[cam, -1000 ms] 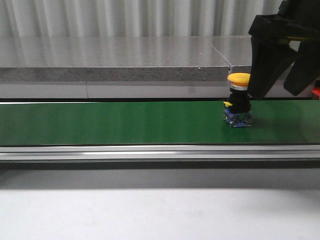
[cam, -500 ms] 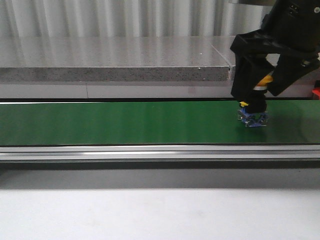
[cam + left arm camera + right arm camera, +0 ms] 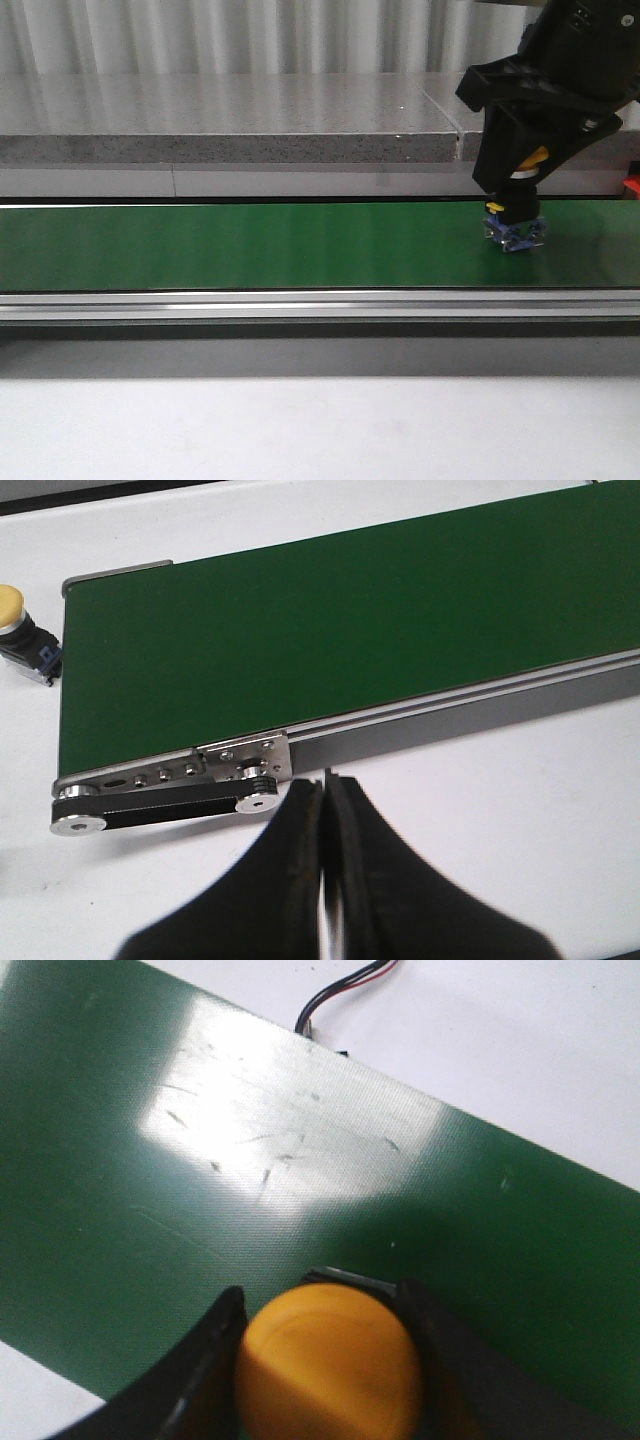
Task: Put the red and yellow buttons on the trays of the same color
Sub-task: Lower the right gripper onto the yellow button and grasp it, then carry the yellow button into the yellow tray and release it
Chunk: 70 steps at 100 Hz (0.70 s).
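A yellow button (image 3: 513, 232) with a black body and blue base stands on the green belt (image 3: 250, 245) at the right. My right gripper (image 3: 515, 195) has come down over it, and its cap is mostly hidden by the fingers. In the right wrist view the two fingers press both sides of the yellow cap (image 3: 330, 1370), so the right gripper (image 3: 322, 1302) is shut on it. My left gripper (image 3: 325, 785) is shut and empty over the white table beside the belt's end. A second yellow button (image 3: 20, 630) lies off that end. No tray or red button shows.
The belt's metal frame and roller bracket (image 3: 200, 775) lie just ahead of the left gripper. A grey stone ledge (image 3: 230, 125) runs behind the belt. A small red thing (image 3: 632, 186) sits at the far right edge. A wire (image 3: 340, 995) lies beyond the belt.
The yellow button has travelled right along the belt. My right gripper has come down from the upper right and closed round its cap.
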Each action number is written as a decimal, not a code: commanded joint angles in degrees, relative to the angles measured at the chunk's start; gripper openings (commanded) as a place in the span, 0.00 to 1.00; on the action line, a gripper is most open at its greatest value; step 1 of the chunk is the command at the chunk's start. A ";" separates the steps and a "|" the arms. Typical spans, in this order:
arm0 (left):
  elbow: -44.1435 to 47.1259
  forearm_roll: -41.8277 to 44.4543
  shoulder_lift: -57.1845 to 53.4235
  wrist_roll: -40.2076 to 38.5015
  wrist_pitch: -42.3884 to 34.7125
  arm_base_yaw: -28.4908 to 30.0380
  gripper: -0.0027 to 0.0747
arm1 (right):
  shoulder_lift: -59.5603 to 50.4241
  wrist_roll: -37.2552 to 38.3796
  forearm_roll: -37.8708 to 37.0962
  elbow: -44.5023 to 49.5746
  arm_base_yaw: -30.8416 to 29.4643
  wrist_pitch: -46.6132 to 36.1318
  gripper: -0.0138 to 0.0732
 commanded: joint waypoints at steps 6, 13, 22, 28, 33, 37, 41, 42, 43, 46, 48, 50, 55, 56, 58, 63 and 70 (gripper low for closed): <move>-1.60 -0.52 0.07 -0.63 -3.52 -0.46 0.01 | -5.06 0.22 0.51 -1.65 -0.20 -2.46 0.43; -1.60 -0.52 0.07 -0.63 -3.52 -0.46 0.01 | -6.62 1.51 0.51 -1.65 -0.34 -2.26 0.43; -1.60 -0.52 0.07 -0.63 -3.52 -0.46 0.01 | -8.62 3.74 0.51 -1.58 -1.46 -1.67 0.43; -1.60 -0.52 0.07 -0.63 -3.52 -0.46 0.01 | -9.55 5.06 0.46 -1.58 -2.71 -0.76 0.43; -1.60 -0.52 0.07 -0.63 -3.52 -0.46 0.01 | -10.46 5.97 0.46 -1.58 -4.13 0.23 0.43; -1.60 -0.52 0.07 -0.63 -3.52 -0.46 0.01 | -10.97 6.51 0.46 -1.58 -5.55 1.22 0.43; -1.60 -0.52 0.07 -0.63 -3.52 -0.46 0.01 | -11.49 6.98 0.46 -1.58 -7.11 2.14 0.43; -1.60 -0.52 0.07 -0.63 -3.52 -0.46 0.01 | -11.60 7.10 0.46 -1.58 -7.39 2.28 0.43; -1.60 -0.52 0.07 -0.63 -3.52 -0.46 0.01 | -11.75 7.11 0.46 -1.58 -7.68 2.43 0.43; -1.60 -0.52 0.07 -0.63 -3.52 -0.46 0.01 | -12.07 7.39 0.46 -1.58 -9.11 3.25 0.43; -1.60 -0.52 0.07 -0.63 -3.52 -0.46 0.01 | -12.33 7.39 0.46 -1.58 -10.05 3.72 0.43; -1.60 -0.52 0.07 -0.63 -3.52 -0.46 0.01 | -12.48 7.39 0.46 -1.58 -10.67 4.04 0.43; -1.60 -0.52 0.07 -0.63 -3.52 -0.46 0.01 | -12.98 7.51 0.46 -1.53 -13.22 5.04 0.43; -1.60 -0.52 0.07 -0.63 -3.52 -0.46 0.01 | -13.04 7.57 0.46 -1.53 -13.54 5.17 0.43; -1.60 -0.52 0.07 -0.63 -3.52 -0.46 0.01 | -13.28 7.70 0.46 -1.48 -14.54 5.48 0.43; -1.60 -0.52 0.07 -0.63 -3.52 -0.46 0.01 | -13.59 7.91 0.46 -1.51 -16.83 6.19 0.43; -1.60 -0.52 0.07 -0.63 -3.52 -0.46 0.01 | -14.04 9.21 0.46 -1.47 -20.49 6.82 0.43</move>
